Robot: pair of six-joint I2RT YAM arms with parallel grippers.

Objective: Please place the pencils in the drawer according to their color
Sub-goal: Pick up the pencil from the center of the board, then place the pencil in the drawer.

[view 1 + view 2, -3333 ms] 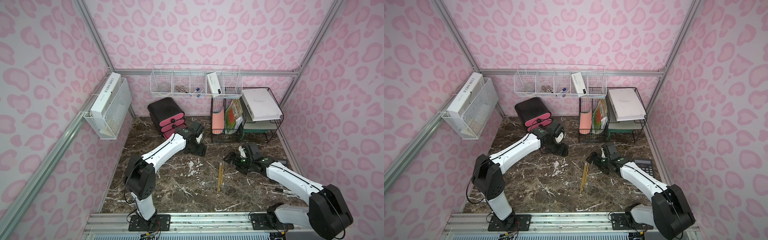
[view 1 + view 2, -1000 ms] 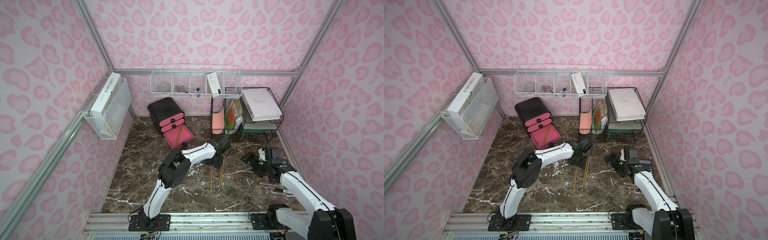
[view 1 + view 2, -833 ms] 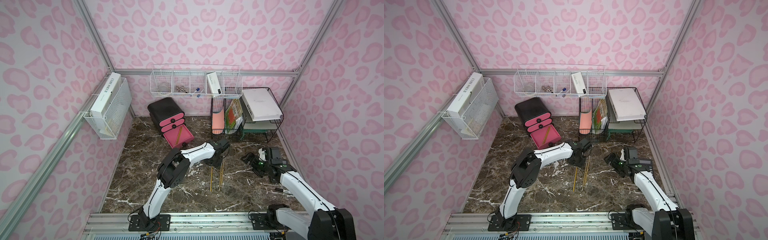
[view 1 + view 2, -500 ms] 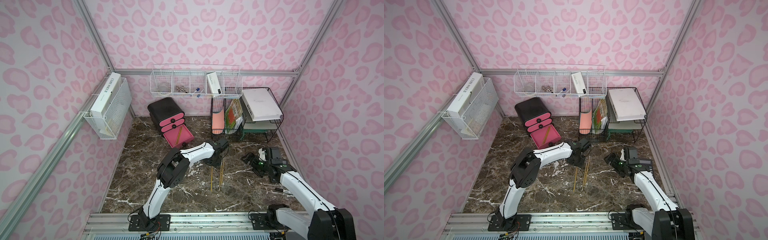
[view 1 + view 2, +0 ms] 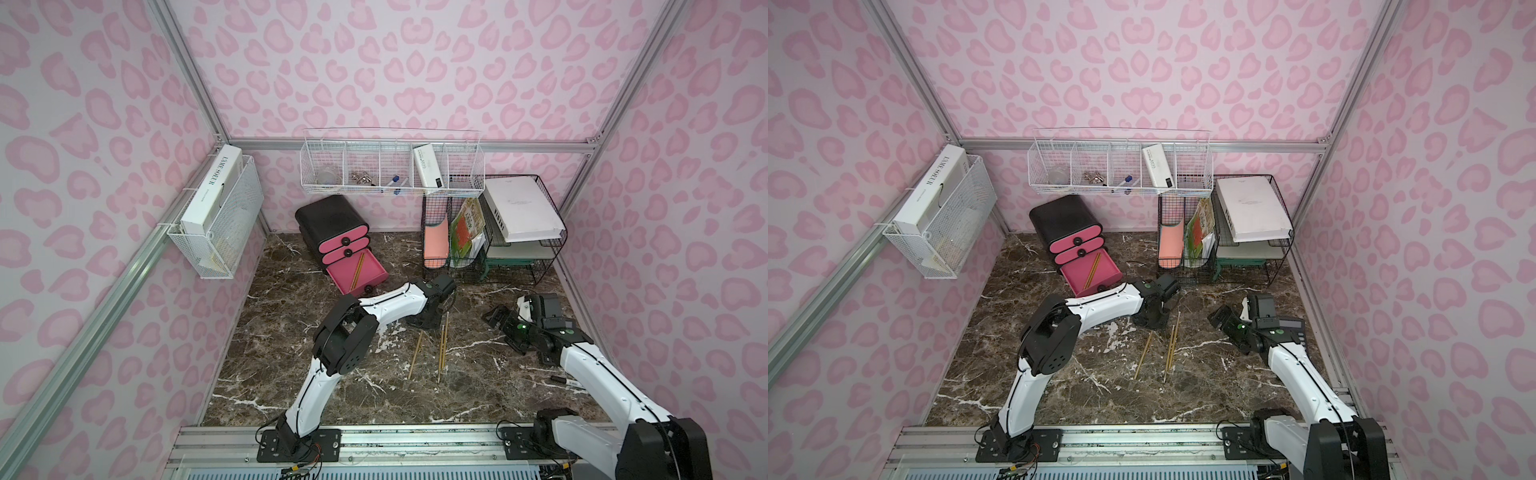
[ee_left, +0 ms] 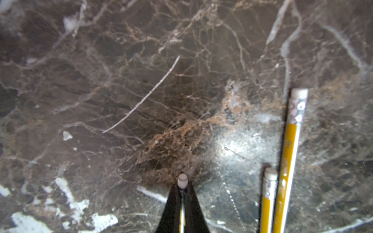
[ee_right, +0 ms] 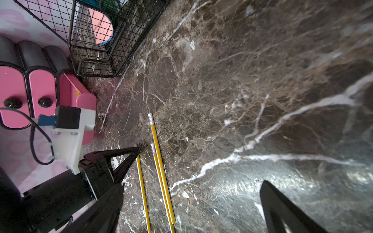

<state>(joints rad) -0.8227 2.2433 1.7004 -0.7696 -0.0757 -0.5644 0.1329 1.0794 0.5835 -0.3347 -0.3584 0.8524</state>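
Three yellow pencils lie mid-table. My left gripper is shut on the eraser end of the leftmost pencil, low against the marble. The other two pencils lie side by side just to its right. The black cabinet stands at the back left. Its bottom pink drawer is pulled out, with one yellow pencil inside. My right gripper hangs open and empty, to the right of the pencils.
A black wire-mesh file rack with folders and books stands at the back right. White wire baskets hang on the back and left walls. A calculator and a marker lie by the right arm.
Over the last second my left jaws closed onto the pencil's eraser end. Before that the left arm came over from the drawer. The right arm moved away to the right, then stayed still.
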